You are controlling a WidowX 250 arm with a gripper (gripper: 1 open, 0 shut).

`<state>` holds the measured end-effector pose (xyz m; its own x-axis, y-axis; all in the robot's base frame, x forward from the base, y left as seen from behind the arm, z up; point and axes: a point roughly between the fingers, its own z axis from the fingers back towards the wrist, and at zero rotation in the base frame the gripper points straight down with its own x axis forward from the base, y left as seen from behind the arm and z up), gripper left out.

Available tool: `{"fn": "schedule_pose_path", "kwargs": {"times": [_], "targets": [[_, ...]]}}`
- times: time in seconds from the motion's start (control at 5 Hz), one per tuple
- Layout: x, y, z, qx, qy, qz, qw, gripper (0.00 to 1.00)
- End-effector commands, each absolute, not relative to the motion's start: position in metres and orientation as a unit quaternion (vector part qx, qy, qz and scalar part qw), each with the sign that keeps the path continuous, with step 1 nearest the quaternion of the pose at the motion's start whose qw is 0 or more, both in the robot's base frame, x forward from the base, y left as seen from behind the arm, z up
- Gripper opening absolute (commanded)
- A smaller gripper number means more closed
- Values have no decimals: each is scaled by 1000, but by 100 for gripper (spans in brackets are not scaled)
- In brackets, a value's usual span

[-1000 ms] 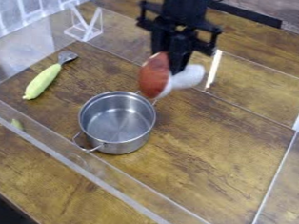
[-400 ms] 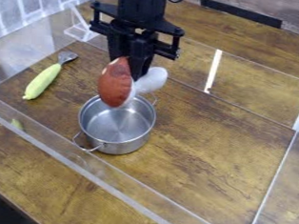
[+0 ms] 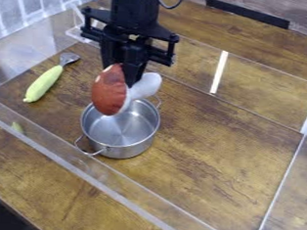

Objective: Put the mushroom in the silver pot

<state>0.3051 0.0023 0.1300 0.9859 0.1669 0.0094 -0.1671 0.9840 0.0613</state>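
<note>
The mushroom [image 3: 112, 91] hangs in the fingers [image 3: 125, 71], which look to be pinching it, over the far part of the silver pot [image 3: 120, 131]; from here its cap covers some of the far rim. Its long axis runs across the view, the reddish-brown cap to the left and the white stem to the right, tipped slightly upward. The pot's near and right walls show uncovered, with one handle at the near left and another at the far right. To the left, apart from the pot, the yellow-green-handled utensil lies with its metal head pointing away. There's wide bare wood to the right of the pot, while on the near side a clear panel edge [image 3: 88, 165] runs close by it, with more of the surface [image 3: 226, 141] beyond that
</note>
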Motion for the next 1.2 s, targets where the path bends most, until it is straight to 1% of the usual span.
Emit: {"fn": "schedule_pose_path", "kwargs": {"times": [0.0, 0.4, 0.6, 0.8, 1.0], "targets": [[308, 10, 132, 28, -28, 96, 995, 0], [313, 10, 105, 23, -26, 143, 989, 0], [314, 15, 93, 20, -27, 101, 994, 0], [316, 21, 84, 17, -29, 59, 998, 0], [310, 18, 73, 16, -29, 66, 997, 0]]}}
